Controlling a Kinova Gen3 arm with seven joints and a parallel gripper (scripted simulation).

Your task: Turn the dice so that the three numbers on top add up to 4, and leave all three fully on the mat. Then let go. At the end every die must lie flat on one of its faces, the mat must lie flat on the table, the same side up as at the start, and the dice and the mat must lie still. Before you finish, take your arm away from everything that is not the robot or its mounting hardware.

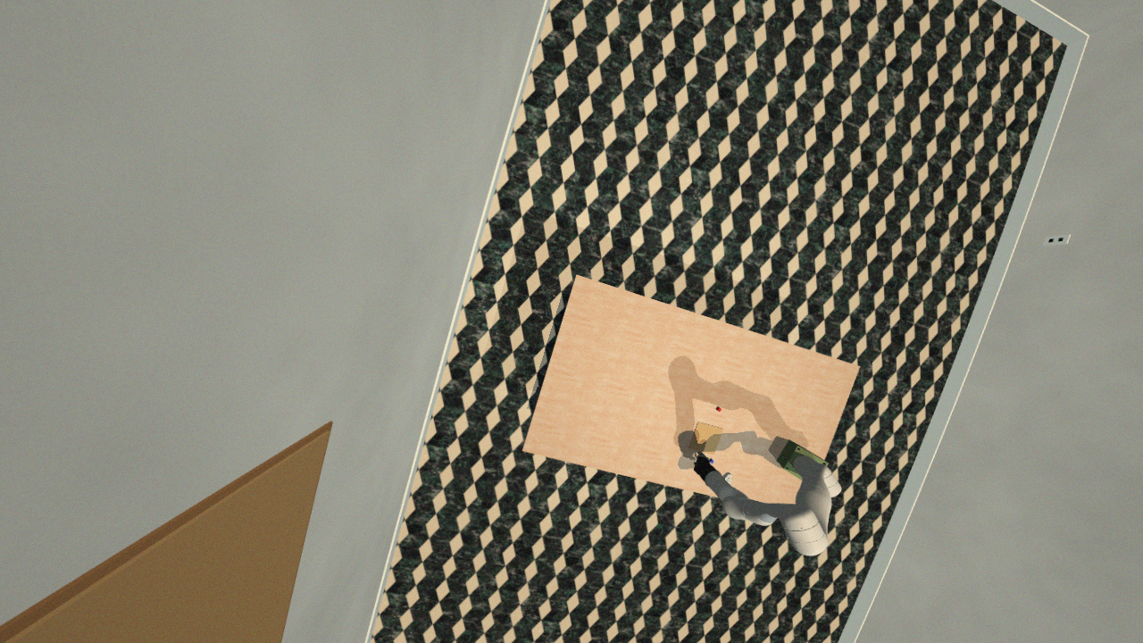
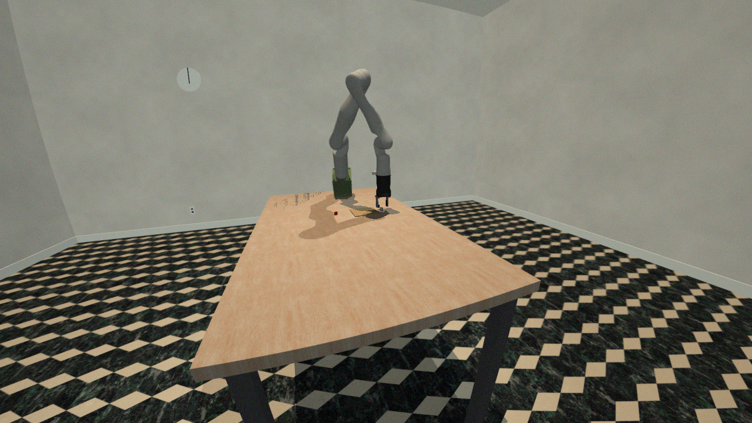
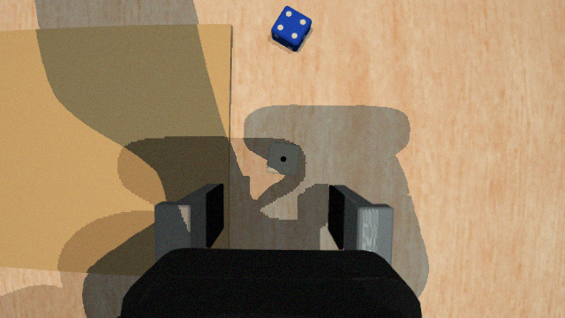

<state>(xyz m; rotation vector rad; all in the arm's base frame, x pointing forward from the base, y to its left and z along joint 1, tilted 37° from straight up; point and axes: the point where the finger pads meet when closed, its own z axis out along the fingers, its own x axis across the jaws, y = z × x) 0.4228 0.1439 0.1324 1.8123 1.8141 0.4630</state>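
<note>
"What surrounds you?"

"Pale grey walls (image 1: 199, 199) (image 2: 262, 105), then a floor (image 1: 719, 160) (image 2: 604, 315) patterned in dark green and cream diamonds. On it stands a wooden surface (image 1: 623, 359) (image 2: 368, 294) (image 3: 485, 132)."

"And on the surface?"

"My grey arm (image 1: 813, 499) (image 2: 373, 113), bent high and reaching down, with its foot on a green base (image 1: 799, 457) (image 2: 341, 188). The base is well apart from the dice."

"Anything on the wall?"

"A pale round disc (image 2: 197, 79) with one dark line, and lower down a small outlet (image 1: 1057, 238) (image 2: 191, 210)."

"Where's the mat?"

"The tan mat (image 1: 709, 432) (image 2: 360, 212) (image 3: 26, 132) lies on the surface, partly under my shadow. One of my fingers overlaps its edge in the wrist view."

"How are you holding up?"

"My jaws (image 1: 696, 455) (image 2: 382, 201) are wide open, gripping nothing, pointed down above the surface."

"And the dice?"

"All three sit off the mat. The white die (image 2: 380, 209) (image 3: 284, 157) is just beside its edge, in shadow, one black pip up. The blue die (image 1: 711, 460) (image 3: 291, 26) shows four white pips on top, farther along the same side. The red die (image 1: 717, 408) (image 2: 335, 212) sits apart, off another side; its top is too small to read."
</note>
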